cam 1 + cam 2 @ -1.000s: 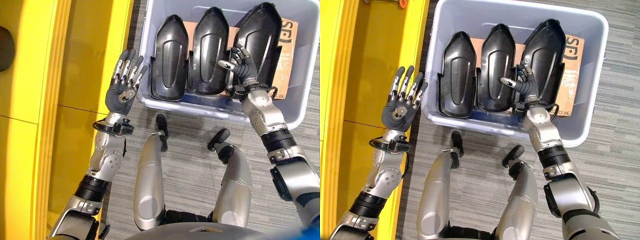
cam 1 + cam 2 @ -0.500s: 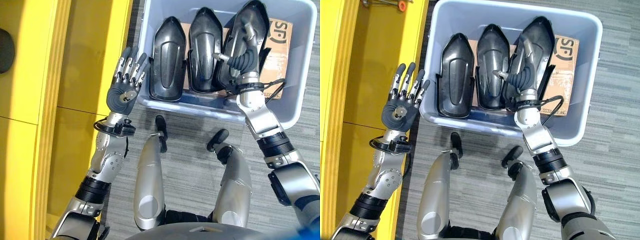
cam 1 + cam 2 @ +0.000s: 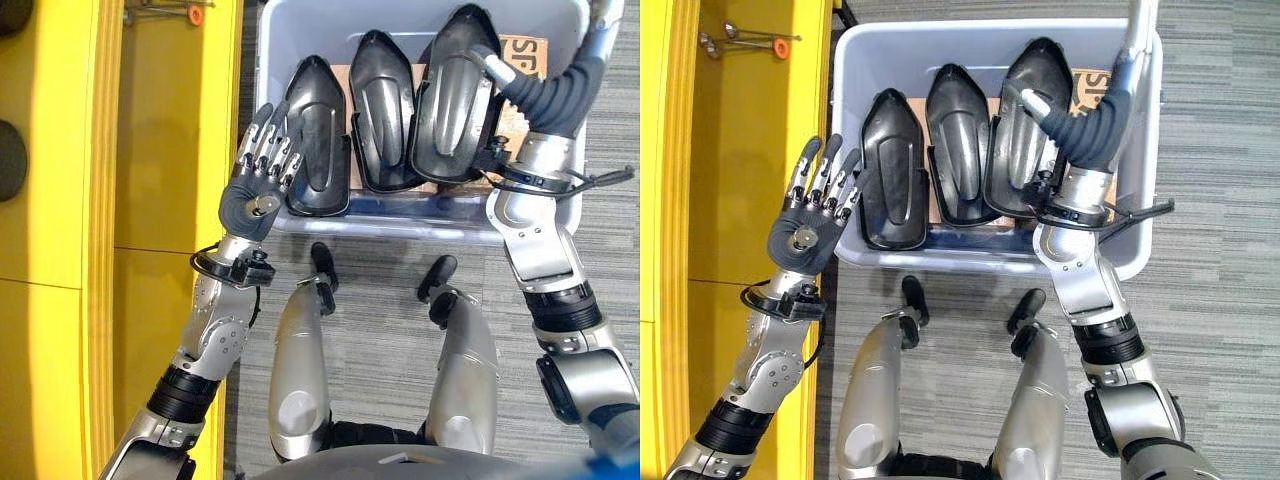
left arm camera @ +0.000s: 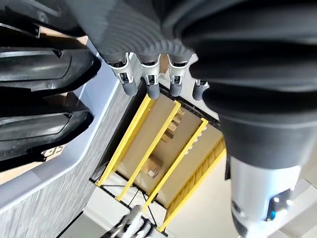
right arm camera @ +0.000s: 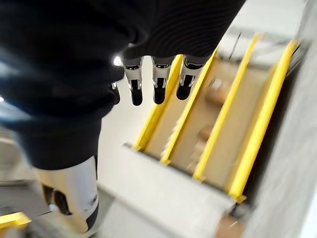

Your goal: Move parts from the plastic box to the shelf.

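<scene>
The left hand's fingers (image 3: 268,150) are straight and fanned a little apart, palm up toward the head camera, holding nothing. That left hand (image 3: 255,182) hangs just outside the left wall of the plastic box (image 3: 268,60), between the box and the yellow shelf (image 3: 160,150).

The right hand (image 3: 1090,125) is raised above the box's right end, its dark ribbed cover toward the head camera. In its own wrist view the right fingers (image 5: 157,82) point straight out in a row with nothing between them, so I read that hand as empty too (the thumb is hard to make out there).

All three black moulded parts stand side by side in the box, leaning on a brown cardboard piece (image 3: 520,55) behind them: the left part (image 3: 315,135), the middle part (image 3: 380,125) and the right part (image 3: 450,105). The right one is nearest the right hand, and the forearm crosses just beside it, but I cannot see any finger on it.

By my reckoning the job is not done yet. I can see two black rounded things lying on the shelf at the left edge of my view; up at its far end there is only a small tool with an orange handle (image 3: 750,42). So picking up, carrying over and setting down all look to be left for every part in the box.
</scene>
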